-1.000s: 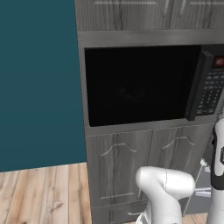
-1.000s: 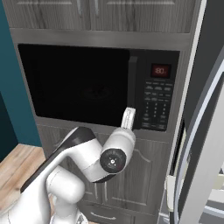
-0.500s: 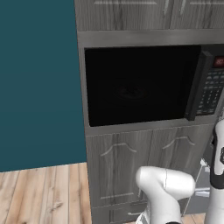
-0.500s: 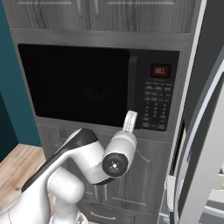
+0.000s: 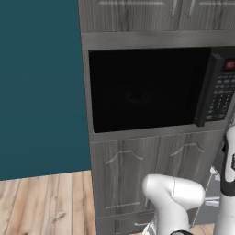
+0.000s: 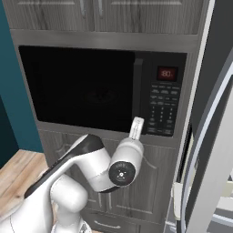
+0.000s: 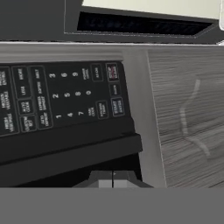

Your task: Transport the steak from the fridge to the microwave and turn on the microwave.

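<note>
On the black built-in microwave (image 7: 65, 109), seen sideways from the hand view, we read white digits on its button keypad (image 7: 65, 94): 3, 6 and 9 in one row, 2, 5, 8 and 0 in the next, and 1, 4 and 7 in the last. The small worded buttons around those digits are too blurred for us to read. In the right base view, we see the small red digital display (image 6: 166, 73) above the keypad glowing with red figures, but we cannot make them out with certainty. The same display (image 5: 229, 65) is too small to read in the left base view.
</note>
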